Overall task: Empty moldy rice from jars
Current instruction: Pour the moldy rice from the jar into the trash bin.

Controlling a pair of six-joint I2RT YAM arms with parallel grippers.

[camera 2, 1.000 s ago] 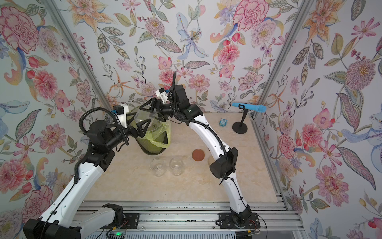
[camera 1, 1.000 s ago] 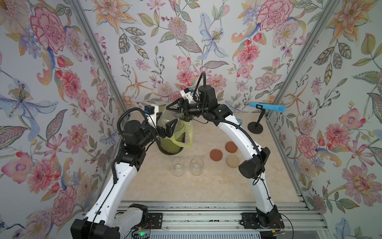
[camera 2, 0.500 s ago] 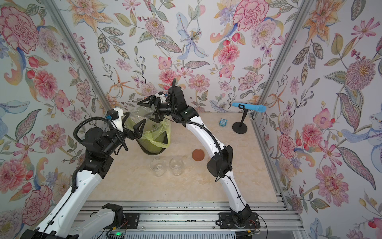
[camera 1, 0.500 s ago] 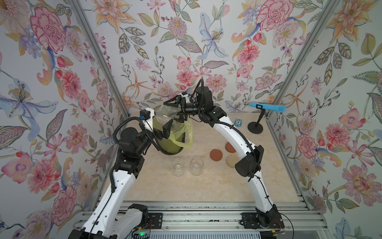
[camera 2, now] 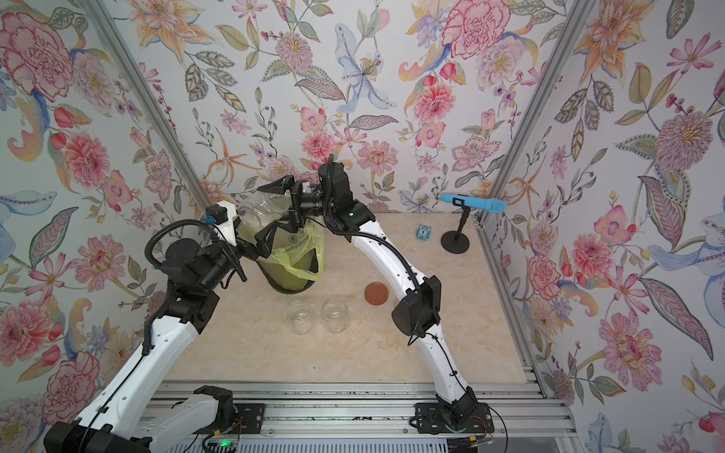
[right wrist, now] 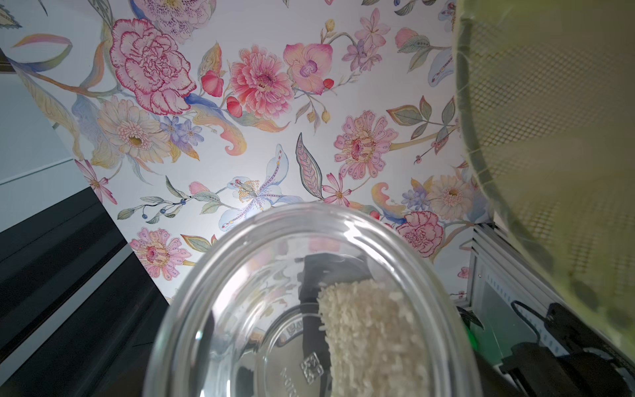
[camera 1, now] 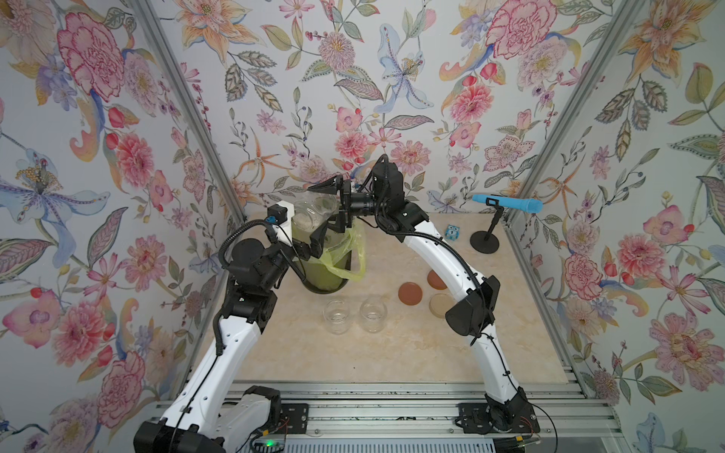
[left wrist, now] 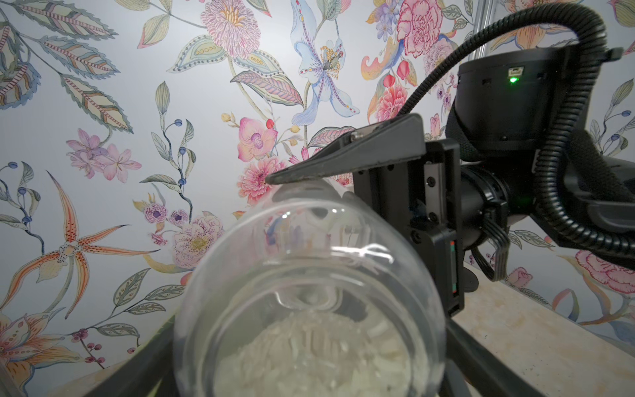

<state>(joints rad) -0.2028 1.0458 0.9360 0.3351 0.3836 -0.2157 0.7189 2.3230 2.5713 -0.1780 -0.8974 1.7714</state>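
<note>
Rice (right wrist: 371,337) is lying along the lower wall of a clear glass jar (camera 1: 308,219), which the right gripper (camera 1: 314,215) is clamping on its side above the green lined bin (camera 1: 327,276), at 11 o'clock from two empty jars (camera 1: 336,317) (camera 1: 372,313). Left gripper (camera 1: 308,248) is hovering under it with fingers (left wrist: 132,371) spread either side; whether it is gripping, I cannot tell.
</note>
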